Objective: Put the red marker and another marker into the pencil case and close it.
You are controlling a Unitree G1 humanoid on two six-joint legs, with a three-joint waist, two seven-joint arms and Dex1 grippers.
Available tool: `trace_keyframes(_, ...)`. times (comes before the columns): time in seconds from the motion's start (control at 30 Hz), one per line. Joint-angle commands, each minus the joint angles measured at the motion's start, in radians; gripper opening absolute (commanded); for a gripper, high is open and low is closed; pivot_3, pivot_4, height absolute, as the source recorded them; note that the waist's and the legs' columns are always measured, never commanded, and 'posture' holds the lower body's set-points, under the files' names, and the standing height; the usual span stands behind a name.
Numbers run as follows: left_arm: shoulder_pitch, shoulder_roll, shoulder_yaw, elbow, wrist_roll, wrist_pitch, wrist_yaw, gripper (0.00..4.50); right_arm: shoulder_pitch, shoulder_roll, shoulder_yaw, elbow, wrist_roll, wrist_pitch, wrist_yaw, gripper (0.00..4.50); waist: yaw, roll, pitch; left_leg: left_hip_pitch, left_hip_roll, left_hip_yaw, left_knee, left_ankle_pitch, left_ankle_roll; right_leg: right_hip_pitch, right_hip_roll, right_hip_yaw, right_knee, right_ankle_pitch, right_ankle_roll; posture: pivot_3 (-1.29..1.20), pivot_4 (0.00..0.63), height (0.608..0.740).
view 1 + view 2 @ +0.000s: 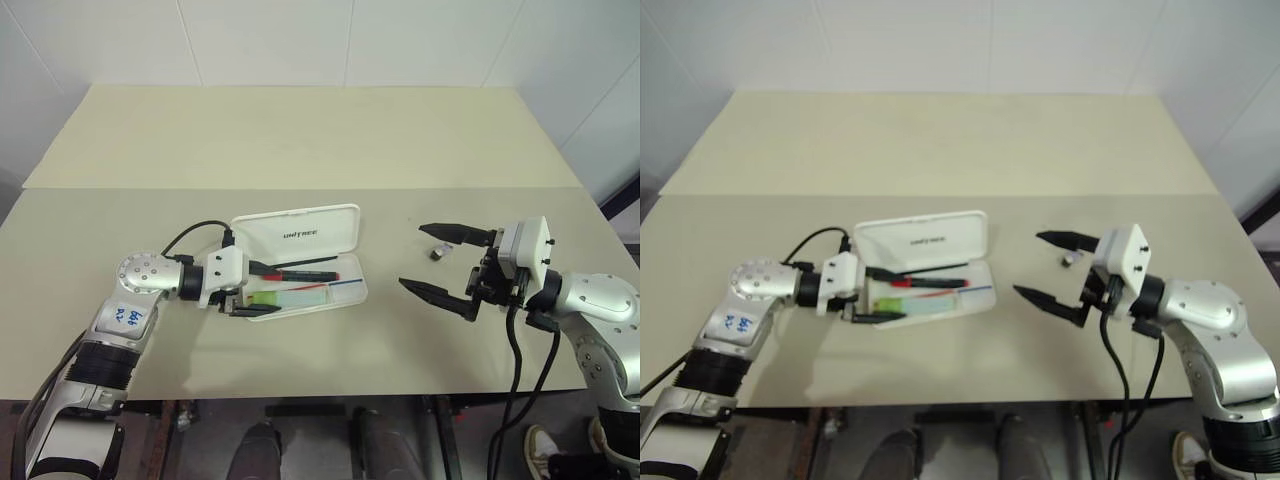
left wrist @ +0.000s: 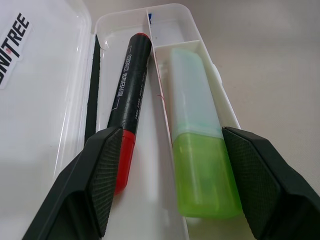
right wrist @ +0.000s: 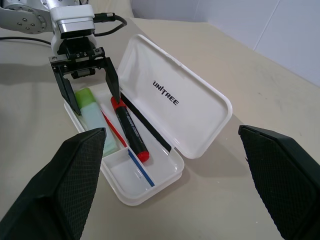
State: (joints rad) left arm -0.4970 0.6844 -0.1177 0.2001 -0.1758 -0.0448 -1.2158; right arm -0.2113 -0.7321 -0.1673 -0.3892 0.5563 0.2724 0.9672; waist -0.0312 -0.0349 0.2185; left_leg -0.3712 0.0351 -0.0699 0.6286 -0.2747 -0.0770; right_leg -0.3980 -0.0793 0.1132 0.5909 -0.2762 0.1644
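Looking into the open pencil case [image 3: 190,107], you see the red marker [image 3: 131,131] and green marker [image 3: 95,114] lying between the left gripper's [image 3: 90,95] released fingers; the right gripper [image 1: 440,262] stands spread wide, empty.

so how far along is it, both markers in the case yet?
Both are in. The red marker and the green marker lie side by side in the pencil case. In hand: nothing. The left gripper hangs open over the case, fingers astride the markers' near ends, gripping neither. The right gripper is open, off to the side. Left: closing the lid, which stands open.
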Motion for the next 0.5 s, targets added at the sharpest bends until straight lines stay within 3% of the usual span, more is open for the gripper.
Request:
trace_keyframes(0.03, 0.007, 0.008, 0.032, -0.037, -0.042, 0.005, -0.013, 3.31, -0.011, 0.006, -0.016, -0.010, 0.006, -0.018, -0.004, 4.50, 0.000, 0.000, 0.000, 0.000, 0.000, 0.000, 0.000, 0.000, 0.000, 0.000, 0.000, 0.000, 0.000, 0.000, 0.000, 0.00, 0.150, 0.740)
trace_keyframes(0.5, 0.054, 0.042, 0.090, -0.141, -0.188, 0.101, -0.107, 3.31, -0.039, 0.011, 0.003, 0.024, 0.000, -0.025, 0.006, 4.50, 0.000, 0.000, 0.000, 0.000, 0.000, 0.000, 0.000, 0.000, 0.000, 0.000, 0.000, 0.000, 0.000, 0.000, 0.000, 0.00, 0.150, 0.740)
